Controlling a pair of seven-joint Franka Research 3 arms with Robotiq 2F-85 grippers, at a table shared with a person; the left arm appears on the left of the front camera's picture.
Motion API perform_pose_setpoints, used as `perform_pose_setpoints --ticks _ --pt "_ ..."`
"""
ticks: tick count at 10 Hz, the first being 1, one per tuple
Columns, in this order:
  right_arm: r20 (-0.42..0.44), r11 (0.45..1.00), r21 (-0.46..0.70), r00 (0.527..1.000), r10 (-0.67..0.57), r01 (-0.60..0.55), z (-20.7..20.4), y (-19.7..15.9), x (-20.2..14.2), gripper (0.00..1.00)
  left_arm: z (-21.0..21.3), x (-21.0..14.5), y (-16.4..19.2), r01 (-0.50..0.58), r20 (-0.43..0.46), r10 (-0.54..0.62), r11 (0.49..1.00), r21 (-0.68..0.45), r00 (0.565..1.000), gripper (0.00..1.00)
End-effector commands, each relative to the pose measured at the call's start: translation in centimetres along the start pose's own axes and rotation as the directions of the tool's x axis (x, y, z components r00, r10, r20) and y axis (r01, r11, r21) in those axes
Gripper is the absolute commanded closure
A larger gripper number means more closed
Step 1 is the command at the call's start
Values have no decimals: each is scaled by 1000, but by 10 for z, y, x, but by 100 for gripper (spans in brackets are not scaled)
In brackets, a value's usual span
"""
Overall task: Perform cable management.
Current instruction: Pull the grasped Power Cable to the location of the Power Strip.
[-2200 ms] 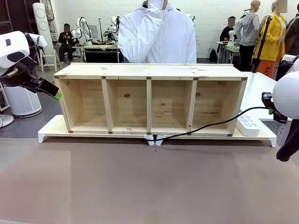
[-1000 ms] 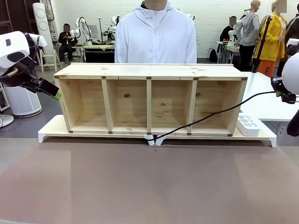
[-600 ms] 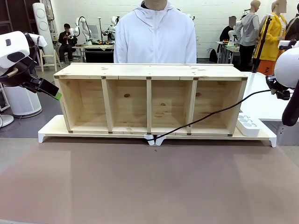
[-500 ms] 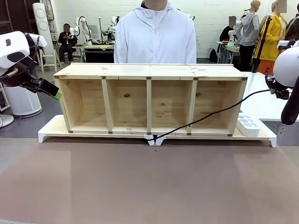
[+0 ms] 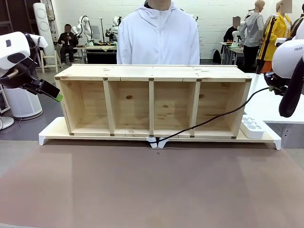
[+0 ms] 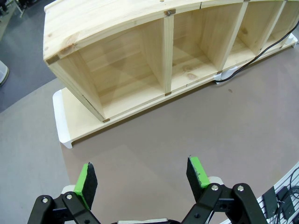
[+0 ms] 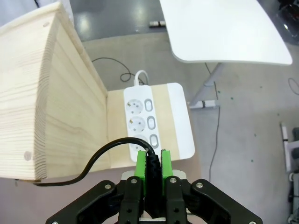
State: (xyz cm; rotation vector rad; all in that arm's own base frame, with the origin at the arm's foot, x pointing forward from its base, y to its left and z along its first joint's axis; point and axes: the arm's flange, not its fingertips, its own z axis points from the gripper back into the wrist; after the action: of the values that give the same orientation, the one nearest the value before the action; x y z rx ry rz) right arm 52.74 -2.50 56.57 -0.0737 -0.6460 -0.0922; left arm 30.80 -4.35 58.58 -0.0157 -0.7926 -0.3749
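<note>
The right gripper (image 7: 153,157) is clamped on the plug end of the cable (image 5: 216,118), in the air above the white power strip (image 7: 148,122) at the right end of the wooden shelf (image 5: 152,72). The cable slopes down past the rightmost compartment to the white feet (image 5: 156,141) at the middle of the front edge, where the two base boards meet. The left gripper (image 6: 140,176) hangs empty with its jaws spread, left of the shelf.

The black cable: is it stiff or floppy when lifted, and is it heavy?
Probably floppy: the cable bends in soft curves from the foot of the shelf to the right gripper. Likely light, being so thin. The shut pads should hold its end well.
</note>
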Motion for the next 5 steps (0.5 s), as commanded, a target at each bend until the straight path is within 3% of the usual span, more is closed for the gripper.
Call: perform_pose_setpoints --ticks 1,5 --pt "-7 1000 -3 1000 27 -27 -2 -4 12 84 -2 2 0 -14 12 14 1000 0 1000 0" --pt "11 999 -11 999 37 -36 1 -2 13 84 -2 2 0 -14 12 14 1000 0 1000 0"
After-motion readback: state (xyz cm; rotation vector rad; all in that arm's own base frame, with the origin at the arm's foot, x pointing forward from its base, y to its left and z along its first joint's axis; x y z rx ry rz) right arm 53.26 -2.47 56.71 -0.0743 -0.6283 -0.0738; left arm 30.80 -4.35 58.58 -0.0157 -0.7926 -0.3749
